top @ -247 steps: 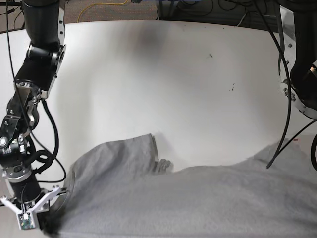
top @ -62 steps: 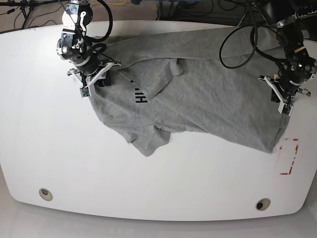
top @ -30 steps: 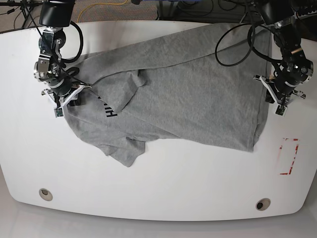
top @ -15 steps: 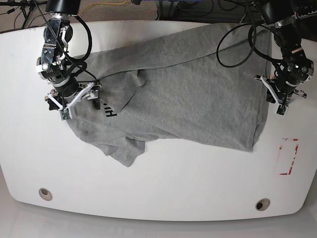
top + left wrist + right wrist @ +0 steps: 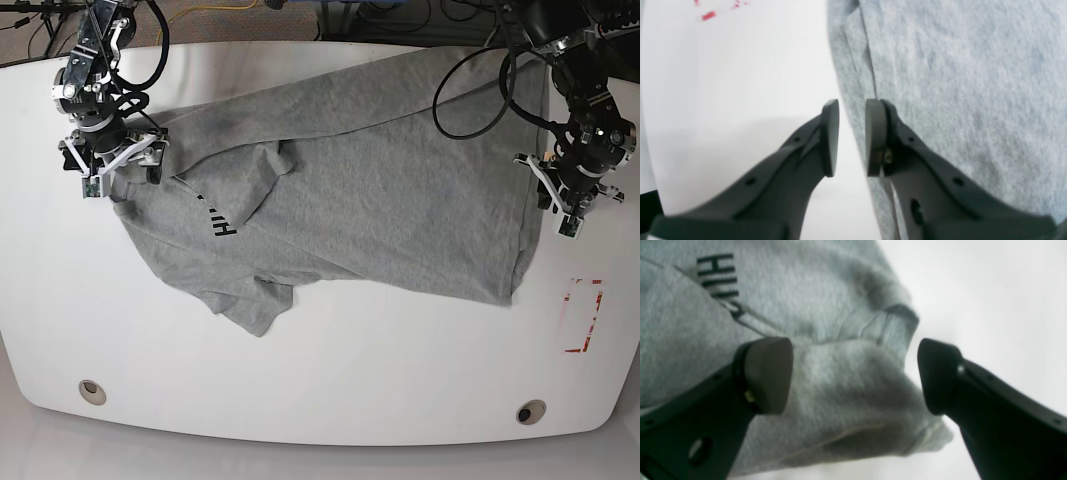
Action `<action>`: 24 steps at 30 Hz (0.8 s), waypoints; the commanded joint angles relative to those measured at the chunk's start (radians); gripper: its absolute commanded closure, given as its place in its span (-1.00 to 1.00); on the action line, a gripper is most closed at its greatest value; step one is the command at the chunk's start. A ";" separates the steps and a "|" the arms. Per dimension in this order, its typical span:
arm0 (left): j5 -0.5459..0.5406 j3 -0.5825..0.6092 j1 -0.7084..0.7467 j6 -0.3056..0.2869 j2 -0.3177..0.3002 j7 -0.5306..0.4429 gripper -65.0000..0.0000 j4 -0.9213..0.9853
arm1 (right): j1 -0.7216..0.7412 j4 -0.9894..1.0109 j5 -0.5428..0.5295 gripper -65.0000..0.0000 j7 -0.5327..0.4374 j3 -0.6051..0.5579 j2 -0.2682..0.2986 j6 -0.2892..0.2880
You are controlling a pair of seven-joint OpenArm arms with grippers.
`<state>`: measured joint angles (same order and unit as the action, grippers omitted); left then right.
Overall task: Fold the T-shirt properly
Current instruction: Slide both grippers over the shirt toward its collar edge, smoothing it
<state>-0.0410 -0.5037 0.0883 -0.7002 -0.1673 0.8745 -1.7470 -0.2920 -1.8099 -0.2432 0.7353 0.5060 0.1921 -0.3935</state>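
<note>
The white table [image 5: 330, 350] carries little besides the garment: a red outlined rectangle [image 5: 583, 315] is marked near its right edge in the base view, two small round fittings [image 5: 92, 391] sit along the near edge, and black cables [image 5: 480, 85] loop down from the arm on that view's right, hanging over the upper right part of the cloth; nothing else lies on the fabric. The T-shirt [image 5: 370, 195] is spread crumpled across the upper middle of the table, heather grey, its long body running from the far right corner toward the left, one sleeve [image 5: 250, 305] jutting toward the near edge and another fold of sleeve [image 5: 275, 165] lying on the chest beside black printed letters [image 5: 214, 222]; the right wrist view shows those letters [image 5: 718, 276] partly tucked under a fold, with a bunched ridge of cloth and a ribbed hem below them. The right claw [image 5: 112, 160] stands at the shirt's left end with its fingers spread wide, one pad [image 5: 768, 373] over the fabric and the other over bare table, holding nothing. The left claw [image 5: 568, 200] is at the shirt's right hem, its fingers [image 5: 830, 136] set close with a narrow gap between them, straddling the hem edge [image 5: 853, 110]; whether they pinch the cloth I cannot tell.
</note>
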 commanded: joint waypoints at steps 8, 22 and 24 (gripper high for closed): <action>-0.006 -0.033 -0.011 0.002 -0.013 -0.011 0.60 -0.018 | 0.000 0.086 -0.008 -0.73 -0.046 0.009 0.014 -0.002; -0.006 -0.045 0.001 0.002 -0.018 -0.011 0.60 -0.017 | -0.063 0.049 -0.008 0.60 -0.098 0.036 -0.013 -0.002; -0.006 -0.045 0.003 0.002 -0.018 -0.011 0.60 -0.017 | -0.083 0.023 -0.006 0.72 -0.098 0.036 -0.026 -0.002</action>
<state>-0.0376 -0.5453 0.1032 -0.7002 -0.1707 0.8761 -1.7466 -0.3637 -1.7424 -0.2401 0.6552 0.5438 0.1692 -0.3920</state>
